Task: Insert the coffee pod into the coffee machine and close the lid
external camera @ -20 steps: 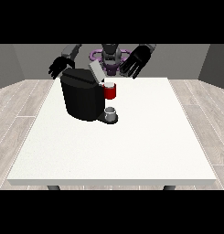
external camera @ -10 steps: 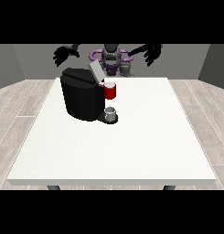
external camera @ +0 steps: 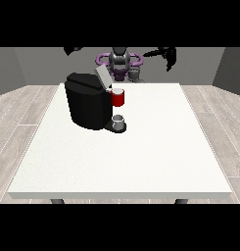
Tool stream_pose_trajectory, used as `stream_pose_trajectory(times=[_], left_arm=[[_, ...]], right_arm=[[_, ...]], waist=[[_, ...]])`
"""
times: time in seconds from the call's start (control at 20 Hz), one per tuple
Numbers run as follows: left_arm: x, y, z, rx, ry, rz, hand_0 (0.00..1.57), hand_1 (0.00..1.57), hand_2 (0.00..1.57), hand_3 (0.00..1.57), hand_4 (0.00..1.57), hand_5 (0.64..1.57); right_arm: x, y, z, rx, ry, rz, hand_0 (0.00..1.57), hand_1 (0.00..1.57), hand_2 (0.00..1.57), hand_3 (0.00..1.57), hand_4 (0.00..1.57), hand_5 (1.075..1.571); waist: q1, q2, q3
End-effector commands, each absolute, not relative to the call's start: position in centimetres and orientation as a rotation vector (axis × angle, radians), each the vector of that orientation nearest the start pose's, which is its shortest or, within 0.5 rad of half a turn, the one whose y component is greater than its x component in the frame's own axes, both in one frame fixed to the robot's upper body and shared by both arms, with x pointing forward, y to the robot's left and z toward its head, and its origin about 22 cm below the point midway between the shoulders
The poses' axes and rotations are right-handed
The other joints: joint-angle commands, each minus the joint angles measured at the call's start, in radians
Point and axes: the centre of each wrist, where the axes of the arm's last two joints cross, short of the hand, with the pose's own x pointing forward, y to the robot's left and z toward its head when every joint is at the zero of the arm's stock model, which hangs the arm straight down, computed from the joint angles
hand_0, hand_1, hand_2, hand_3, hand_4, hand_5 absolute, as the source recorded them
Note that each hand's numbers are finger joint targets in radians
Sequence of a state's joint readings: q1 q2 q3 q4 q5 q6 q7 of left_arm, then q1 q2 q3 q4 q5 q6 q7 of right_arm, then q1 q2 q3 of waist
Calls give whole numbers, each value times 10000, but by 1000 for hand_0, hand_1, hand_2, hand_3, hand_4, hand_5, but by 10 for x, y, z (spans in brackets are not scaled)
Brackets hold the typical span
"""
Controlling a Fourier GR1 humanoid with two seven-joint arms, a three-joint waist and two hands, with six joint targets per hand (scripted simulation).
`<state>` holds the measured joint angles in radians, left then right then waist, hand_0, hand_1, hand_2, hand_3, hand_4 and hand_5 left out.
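Front view, black coffee machine (external camera: 88, 105) at bench (external camera: 141, 157) ten o'clock, lid (external camera: 102, 76) tilted up, red thing at the machine (external camera: 118, 98), grey thing (external camera: 119, 120) on its base, hand at the view's left (external camera: 72, 49) raised at eleven o'clock, fingers' state unreadable, hand at the view's right (external camera: 169, 55) raised at one o'clock, fingers released, pointing down.

Black coffee machine (external camera: 88, 105), lid (external camera: 101, 76) raised.

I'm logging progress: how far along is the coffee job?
The pod looks inserted. The coffee machine has its lid tilted up, open. A grey thing sits at its base. Each robot hand, at the view's left and right, is raised, holding nothing. Only closing remains.
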<state>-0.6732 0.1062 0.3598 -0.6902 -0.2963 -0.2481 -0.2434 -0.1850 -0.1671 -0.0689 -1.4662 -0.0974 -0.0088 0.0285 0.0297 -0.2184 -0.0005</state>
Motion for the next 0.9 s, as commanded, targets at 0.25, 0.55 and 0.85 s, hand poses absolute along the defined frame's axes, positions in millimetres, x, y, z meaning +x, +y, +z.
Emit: stream_pose_trajectory(times=[0.25,0.55,0.85], left_arm=[[363,239,-25,-1669,-15394,-2034,0,0,0,0,135,1571],[348,225,-21,-2117,-15400,-2064,0,0,0,0,88,1571],[347,249,12,-1788,-16109,-1849,0,0,0,0,0,1571]], right_arm=[[303,-245,47,-534,-16524,1749,0,0,0,0,239,1571],[310,-245,31,-629,-16406,1920,0,0,0,0,123,1571],[333,-251,49,-107,-16643,1501,0,0,0,0,0,1571]], waist=[[978,327,5],[1480,505,9],[1206,1413,7]])
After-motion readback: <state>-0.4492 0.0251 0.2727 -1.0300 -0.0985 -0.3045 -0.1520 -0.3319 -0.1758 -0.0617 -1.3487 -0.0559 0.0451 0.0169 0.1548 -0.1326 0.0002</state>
